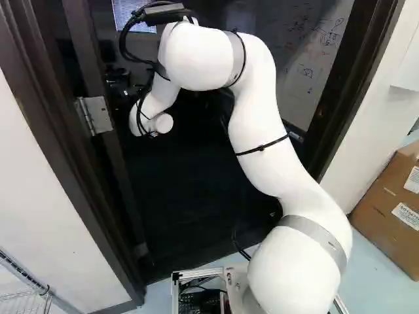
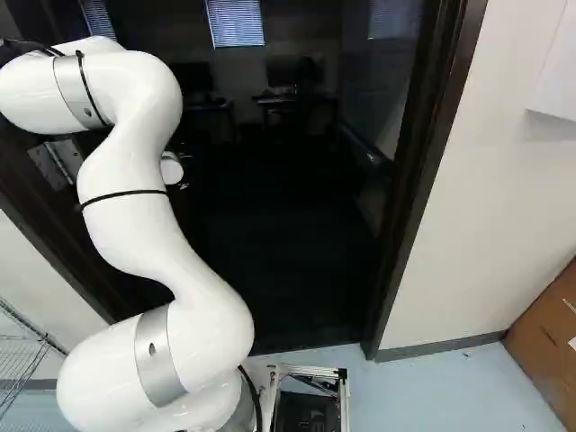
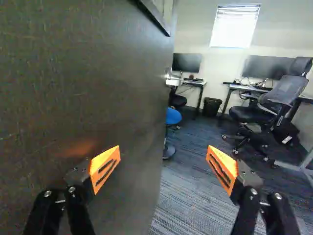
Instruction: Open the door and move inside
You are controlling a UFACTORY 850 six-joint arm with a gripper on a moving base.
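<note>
Door (image 3: 98, 73), dark and swung open, stands beside our gripper (image 3: 163, 164), whose jaws are spread wide, holding nothing. We judge the opening done: our arm (image 2: 135, 216) reaches through the doorway (image 2: 430, 171). Our base (image 2: 310, 370) sits outside, so driving in remains.

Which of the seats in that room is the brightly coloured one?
The blue seat, partly hidden behind the open door. The black seat just beyond it and the high-backed chair are both dark.
</note>
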